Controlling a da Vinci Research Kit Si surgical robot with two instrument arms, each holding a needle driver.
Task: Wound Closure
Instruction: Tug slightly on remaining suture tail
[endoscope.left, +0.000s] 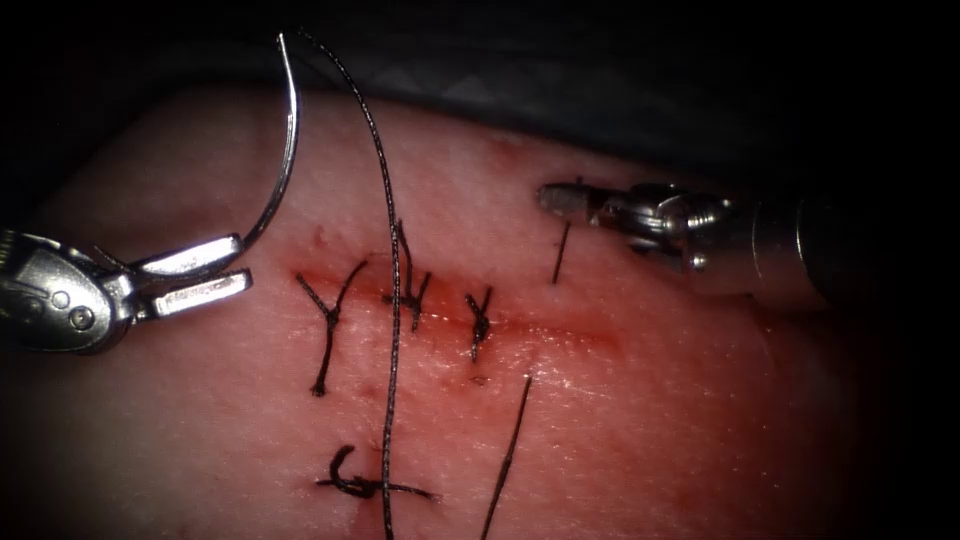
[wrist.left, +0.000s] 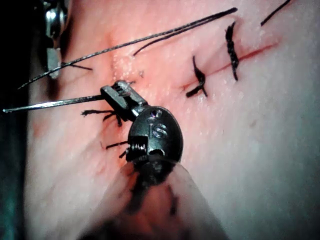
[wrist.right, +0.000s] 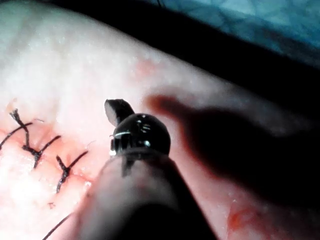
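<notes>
Curved needle (endoscope.left: 283, 140) clear of tissue (endoscope.left: 640, 400), upright; thread (endoscope.left: 392, 300) trailing down across stitched cut (endoscope.left: 450, 310).

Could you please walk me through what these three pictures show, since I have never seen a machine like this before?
This is a surgical practice robot with two thin arms. One picture looks down from an endoscope; the other two come from cameras near each arm's wrist. The pink surface is the tissue, pork belly, with a cut already crossed by knotted stitches. The left tool holds the curved needle away from its tail end, raised clear of the tissue, with thread trailing down. The right tool holds nothing, jaws together, right of the stitches.
</notes>
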